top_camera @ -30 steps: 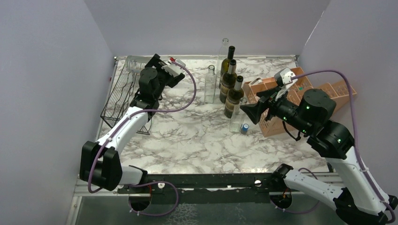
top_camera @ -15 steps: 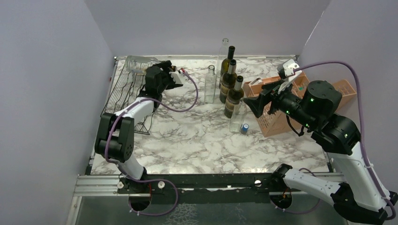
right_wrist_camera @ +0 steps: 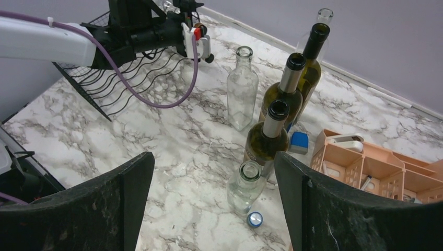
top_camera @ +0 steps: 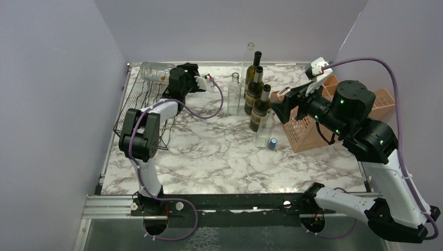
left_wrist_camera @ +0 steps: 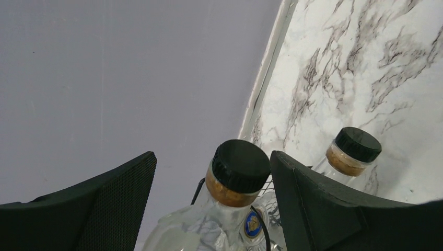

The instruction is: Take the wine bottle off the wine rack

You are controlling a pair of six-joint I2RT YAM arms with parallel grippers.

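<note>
The black wire wine rack (top_camera: 137, 104) stands at the table's left edge. A clear glass wine bottle (top_camera: 153, 70) with a black cap (left_wrist_camera: 241, 166) lies on its far end. My left gripper (top_camera: 173, 78) is open at the bottle's neck. In the left wrist view (left_wrist_camera: 211, 159) the cap sits between the two fingers, close against the right finger (left_wrist_camera: 324, 204). A second clear bottle with a black cap (left_wrist_camera: 358, 145) lies just beyond. My right gripper (top_camera: 284, 109) is open and empty, held above the standing bottles; it also shows in the right wrist view (right_wrist_camera: 214, 157).
Three dark green bottles (top_camera: 254, 91) and two clear ones (top_camera: 234, 94) stand at mid-table. A small open clear bottle (right_wrist_camera: 246, 185) has a blue cap (right_wrist_camera: 254, 219) beside it. A salmon-orange crate (top_camera: 313, 130) sits at right. Walls close in the sides and back.
My left arm has stretched toward the far end of the rack, bringing the open gripper up to the bottle's cap. My right gripper has risen and drawn back a little.
</note>
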